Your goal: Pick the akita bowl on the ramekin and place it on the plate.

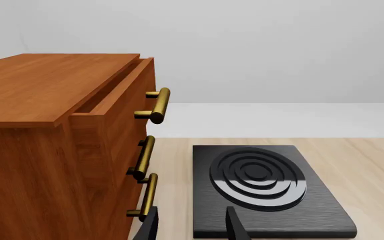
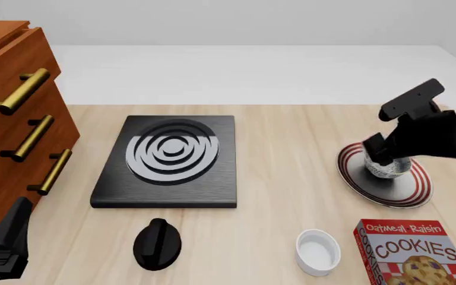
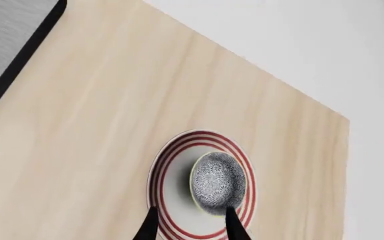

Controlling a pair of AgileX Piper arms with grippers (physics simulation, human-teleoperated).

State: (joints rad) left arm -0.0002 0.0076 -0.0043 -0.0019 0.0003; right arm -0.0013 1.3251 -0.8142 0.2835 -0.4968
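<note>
The akita bowl, dark and speckled inside, sits upright on the red-ringed plate at the right of the table. My right gripper hovers just above it, open, with its fingers spread wider than the bowl; one fingertip overlaps the bowl's rim in the right wrist view. The white ramekin stands empty near the front edge, left of the plate. My left gripper is open at the front left, holding nothing.
A black stove plate lies mid-table, with a black knob in front of it. A wooden drawer cabinet with brass handles fills the left. A cookies box lies front right, next to the ramekin.
</note>
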